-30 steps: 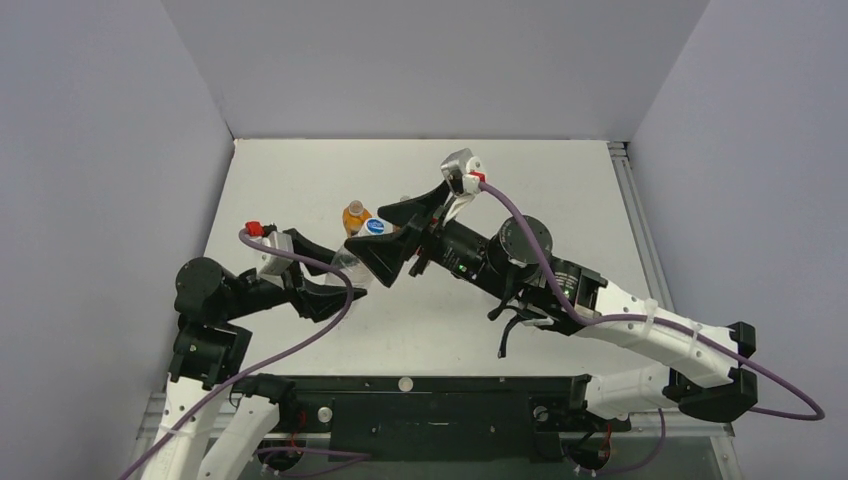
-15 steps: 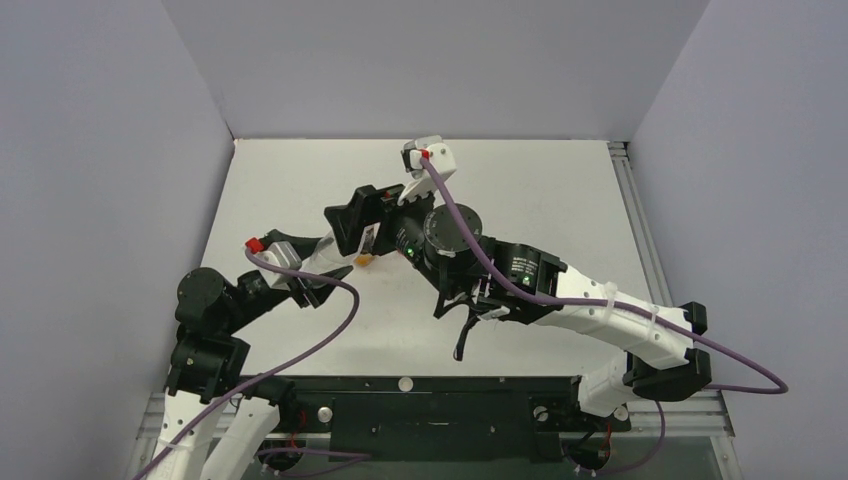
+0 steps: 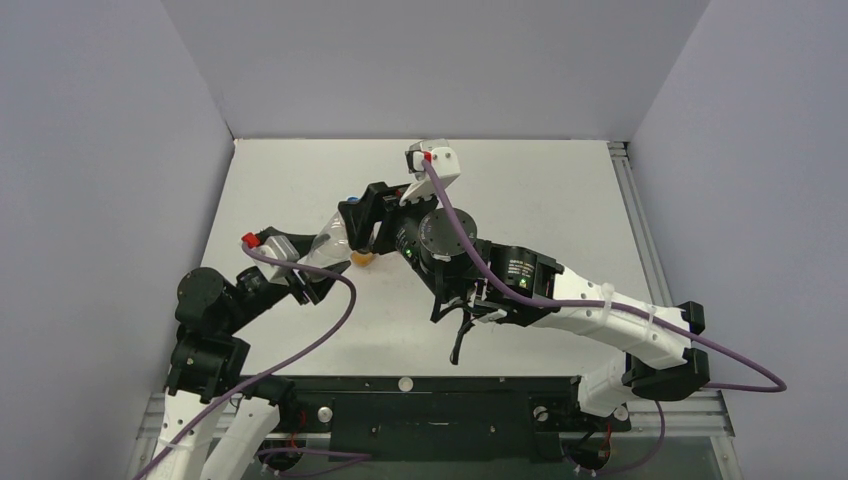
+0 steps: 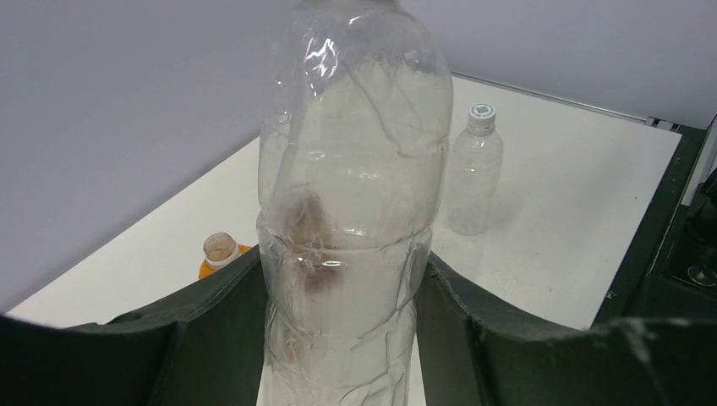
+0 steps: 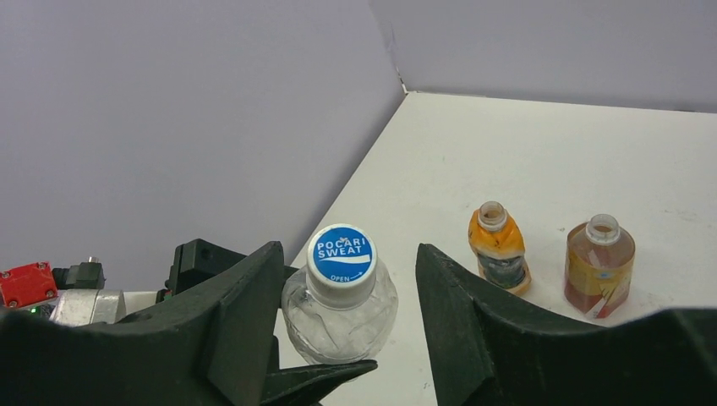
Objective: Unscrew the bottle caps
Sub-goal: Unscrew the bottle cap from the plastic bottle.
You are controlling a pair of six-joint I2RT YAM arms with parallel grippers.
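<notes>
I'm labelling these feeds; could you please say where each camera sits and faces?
Top external: above and behind both arms, which show, looking down on the table.
Left wrist: on the left arm, looking along the left gripper clamping the clear bottle.
Right wrist: on the right arm, facing the blue cap inside the open right gripper.
Both wrist views share that bottle.

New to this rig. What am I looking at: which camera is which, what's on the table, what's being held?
Two robot arms are bolted at the near edge of a white table. One picture looks down from above; the other two come from a camera on each wrist. The left hand is shut on a large clear bottle. The right hand is open, its fingers on either side of that bottle's blue cap without touching it. On the table stand an orange bottle and a reddish-brown bottle, both uncapped, and a small clear bottle with its white cap on.
</notes>
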